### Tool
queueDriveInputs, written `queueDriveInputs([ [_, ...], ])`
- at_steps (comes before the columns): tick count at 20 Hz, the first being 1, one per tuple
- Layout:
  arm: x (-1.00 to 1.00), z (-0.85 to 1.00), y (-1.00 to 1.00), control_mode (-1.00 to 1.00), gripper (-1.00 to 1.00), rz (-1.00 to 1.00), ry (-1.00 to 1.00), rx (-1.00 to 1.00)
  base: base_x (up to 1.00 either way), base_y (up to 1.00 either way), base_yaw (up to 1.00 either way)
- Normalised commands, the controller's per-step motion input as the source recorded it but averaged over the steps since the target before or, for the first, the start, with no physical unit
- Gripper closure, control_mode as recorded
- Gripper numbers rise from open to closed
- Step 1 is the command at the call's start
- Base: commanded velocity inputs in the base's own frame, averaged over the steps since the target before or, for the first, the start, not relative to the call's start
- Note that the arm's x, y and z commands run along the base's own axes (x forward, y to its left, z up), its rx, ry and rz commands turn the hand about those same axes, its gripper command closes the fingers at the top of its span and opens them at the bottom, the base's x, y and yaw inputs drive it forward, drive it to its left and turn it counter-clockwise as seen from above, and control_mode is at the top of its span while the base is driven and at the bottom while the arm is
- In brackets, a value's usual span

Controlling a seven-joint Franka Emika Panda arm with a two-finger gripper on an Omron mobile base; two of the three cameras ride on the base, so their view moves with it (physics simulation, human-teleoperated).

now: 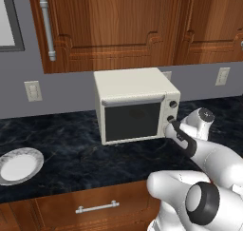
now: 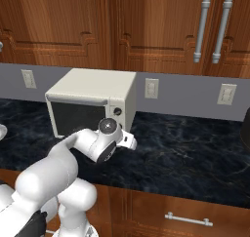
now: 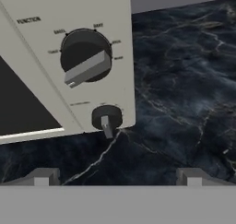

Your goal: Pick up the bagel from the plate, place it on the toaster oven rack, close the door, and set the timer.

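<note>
Two dark fingertips (image 3: 41, 176) of the white arm's jaws (image 3: 117, 177) stand released, wide apart and gripping nothing, low before the boxy cream-white toaster oven (image 1: 135, 104) on the dark marbled bench (image 1: 71, 144). Its cream-framed door with dark glass (image 1: 132, 120) is shut. Ahead and slightly left of the jaws lies the small black bottom knob (image 3: 106, 118), its pointer aimed toward the camera; the larger function knob (image 3: 86, 57) sits beyond. Far left, the round white plate (image 1: 19, 166) lies bare; the bagel is presumably inside.
</note>
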Motion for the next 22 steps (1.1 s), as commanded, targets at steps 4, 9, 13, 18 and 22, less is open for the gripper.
queueDriveInputs([
  [4, 0.08, 0.00, 0.00, -1.00, -1.00, 0.00, -0.01, 0.00, 0.00, 0.00, 0.00],
  [9, 0.26, 0.00, 0.00, -1.00, -1.00, 0.00, 0.00, 0.00, 0.00, 0.00, 0.00],
  [13, 0.18, -0.01, 0.00, -1.00, -1.00, 0.00, 0.00, 0.00, 0.00, 0.00, 0.00],
  [18, 0.00, -0.04, 0.00, -1.00, -1.00, 0.00, 0.00, 0.00, 0.00, 0.00, 0.00],
  [22, 0.00, -0.04, 0.00, -1.00, -1.00, 0.00, -0.01, 0.00, 0.00, 0.00, 0.00],
])
